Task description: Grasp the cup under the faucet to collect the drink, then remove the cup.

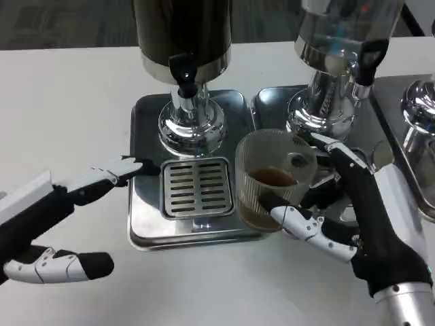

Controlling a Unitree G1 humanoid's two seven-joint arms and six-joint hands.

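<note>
In the head view, the right hand [346,217] is holding the ribbed glass cup [272,180], with one finger wrapping the cup's near side low down and others reaching around its far right side. The cup is carrying a shallow layer of brown drink and is held off the right edge of the slotted drip grate [197,188], over the right edge of the steel tray [146,224], no longer beneath the black faucet [183,71] of the dark dispenser [182,30]. It is being lifted clear, not resting on the tray.

Judging by that, collecting looks finished and the removal step is in hand. The next move is calling for a level carry toward the near right part of the white table [204,292], keeping the cup upright so the drink is not slopping, and clearing the second dispenser's chrome base [319,112] just behind it.

The left hand [75,197] is waiting at the tray's left edge, fingers spread and holding nothing, one fingertip lying just beside the grate's left corner.
</note>
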